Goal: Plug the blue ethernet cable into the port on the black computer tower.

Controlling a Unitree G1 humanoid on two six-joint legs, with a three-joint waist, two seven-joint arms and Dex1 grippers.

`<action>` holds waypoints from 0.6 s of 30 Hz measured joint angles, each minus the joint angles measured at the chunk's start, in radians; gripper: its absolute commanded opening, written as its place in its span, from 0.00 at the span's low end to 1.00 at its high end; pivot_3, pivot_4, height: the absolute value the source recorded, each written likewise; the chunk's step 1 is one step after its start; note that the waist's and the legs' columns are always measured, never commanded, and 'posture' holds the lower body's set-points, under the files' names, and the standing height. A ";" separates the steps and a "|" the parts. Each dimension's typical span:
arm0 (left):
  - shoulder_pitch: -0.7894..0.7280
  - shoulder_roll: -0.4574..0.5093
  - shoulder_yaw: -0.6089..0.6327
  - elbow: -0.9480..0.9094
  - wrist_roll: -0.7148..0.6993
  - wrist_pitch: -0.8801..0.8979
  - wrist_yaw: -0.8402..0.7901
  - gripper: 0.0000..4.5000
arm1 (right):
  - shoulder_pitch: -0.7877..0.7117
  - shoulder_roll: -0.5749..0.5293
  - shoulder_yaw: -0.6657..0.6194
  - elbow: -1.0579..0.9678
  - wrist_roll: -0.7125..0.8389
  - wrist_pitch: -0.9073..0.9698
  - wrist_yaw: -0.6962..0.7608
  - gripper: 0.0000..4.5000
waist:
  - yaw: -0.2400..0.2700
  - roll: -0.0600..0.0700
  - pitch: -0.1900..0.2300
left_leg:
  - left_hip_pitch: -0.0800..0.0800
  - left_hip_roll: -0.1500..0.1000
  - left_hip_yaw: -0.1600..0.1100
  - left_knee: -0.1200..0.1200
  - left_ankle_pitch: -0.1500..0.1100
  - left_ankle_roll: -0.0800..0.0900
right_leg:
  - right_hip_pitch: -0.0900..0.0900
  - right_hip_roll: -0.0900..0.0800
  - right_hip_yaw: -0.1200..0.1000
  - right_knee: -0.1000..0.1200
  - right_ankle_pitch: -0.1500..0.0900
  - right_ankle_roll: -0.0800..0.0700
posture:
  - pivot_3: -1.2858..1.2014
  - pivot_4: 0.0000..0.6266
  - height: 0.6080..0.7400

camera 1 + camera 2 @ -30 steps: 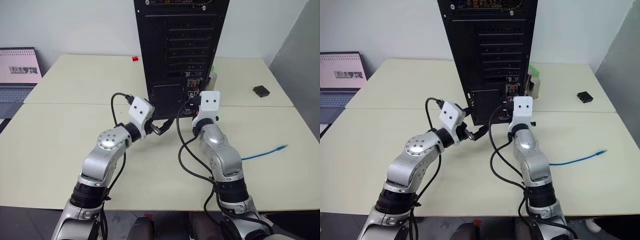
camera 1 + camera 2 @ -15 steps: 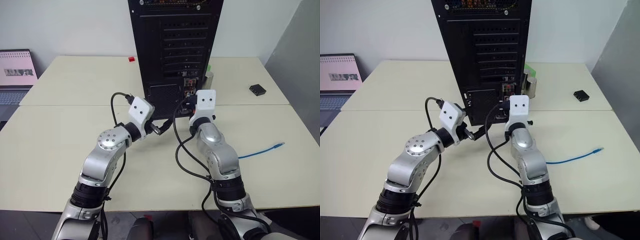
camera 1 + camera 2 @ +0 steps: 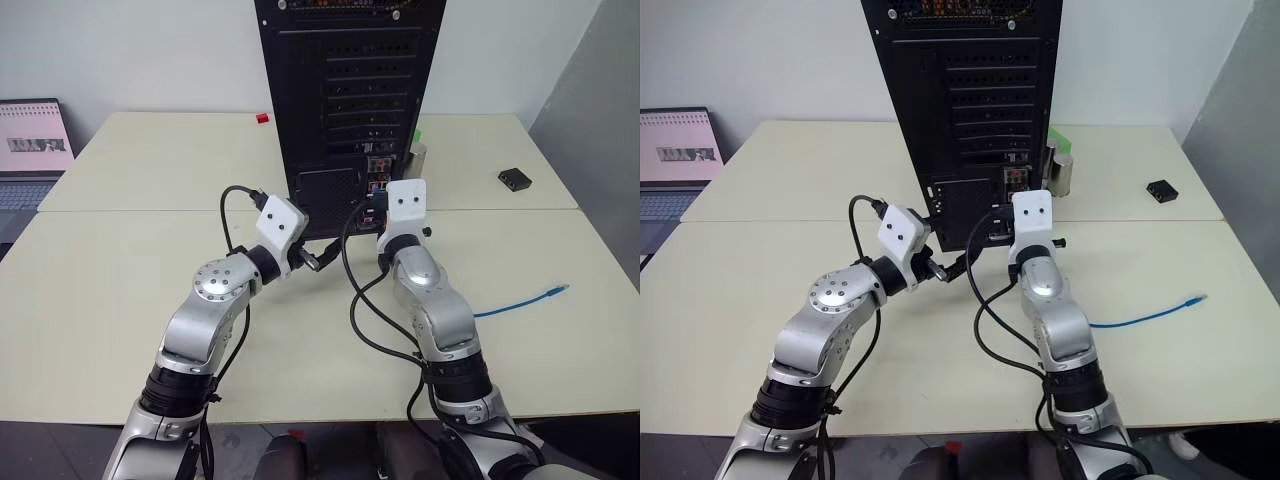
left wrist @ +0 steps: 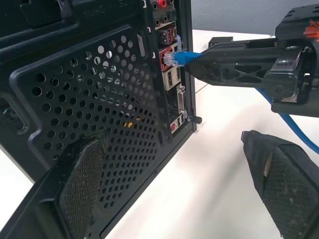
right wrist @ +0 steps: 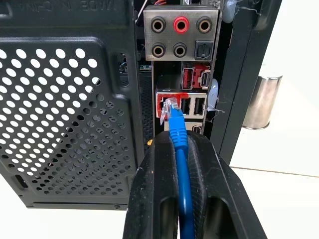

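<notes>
The black computer tower stands upright at the table's middle back, its rear face toward me. My right gripper is shut on the blue ethernet cable just behind its clear plug. The plug's tip is at the mouth of the port, a dark socket in a red frame on the connector strip; I cannot tell how deep it sits. The cable's other end trails on the table to the right. My left gripper is open beside the tower's perforated grille, holding nothing.
A laptop sits at the far left. A small black box lies at the back right, and a metal cylinder stands just right of the tower. Black robot cables loop over the table between my arms.
The camera view has shifted a little. My right wrist has rolled slightly with the cable still in its grip. The left arm has stayed still.
</notes>
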 measured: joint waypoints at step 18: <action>0.010 0.001 0.009 0.012 0.010 -0.016 -0.003 1.00 | 0.007 0.029 -0.016 -0.022 0.003 0.022 -0.002 0.00 | 0.001 0.000 0.000 | -0.002 0.000 0.001 -0.001 0.000 0.000 | -0.003 0.000 0.001 0.000 0.000 0.000 | 0.52 0.24 1.00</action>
